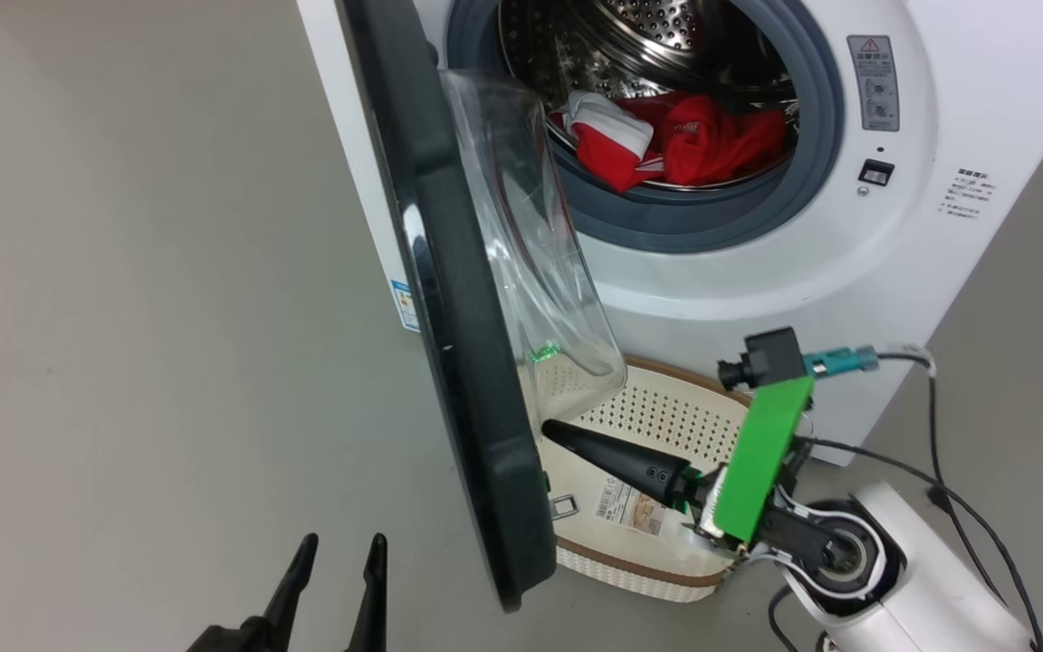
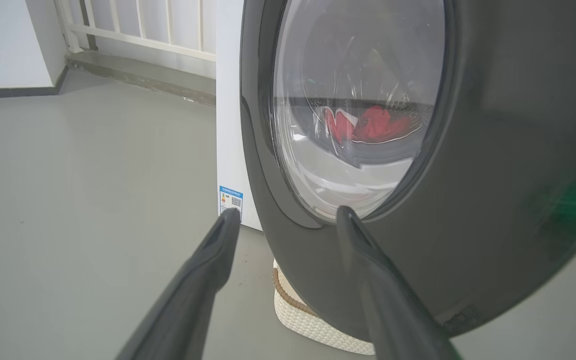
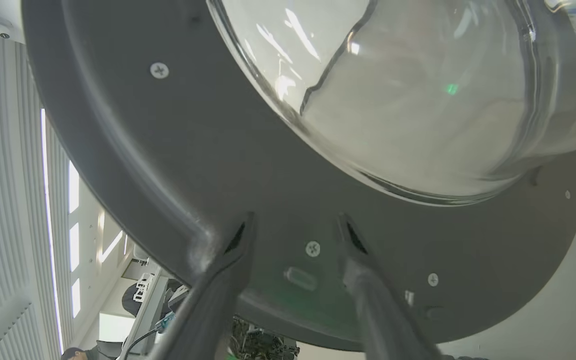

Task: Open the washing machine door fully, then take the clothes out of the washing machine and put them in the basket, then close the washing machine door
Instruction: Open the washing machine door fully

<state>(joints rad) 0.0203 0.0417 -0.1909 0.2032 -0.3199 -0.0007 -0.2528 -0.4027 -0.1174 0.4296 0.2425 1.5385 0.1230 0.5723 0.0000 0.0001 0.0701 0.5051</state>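
Observation:
The white washing machine [image 1: 757, 281] stands at the top of the head view, and its black-rimmed door [image 1: 449, 317] swings out edge-on toward me. Red and white clothes [image 1: 693, 140] lie in the steel drum. They also show through the door glass in the left wrist view, clothes [image 2: 373, 125]. The cream basket [image 1: 639, 566] sits on the floor in front of the machine, partly under the door. My right gripper [image 1: 558, 433] hovers over the basket, pointing at the door's inner face [image 3: 168, 150]; it is open [image 3: 295, 220] and holds nothing. My left gripper [image 1: 343, 543] is open, outside the door [image 2: 493, 175].
Open grey floor [image 1: 141, 317] spreads to the left of the door. Black cables [image 1: 938, 471] trail on the floor at the right of the machine. A blue label [image 2: 230, 197] marks the machine's lower side. A white railing [image 2: 143, 30] runs along the far wall.

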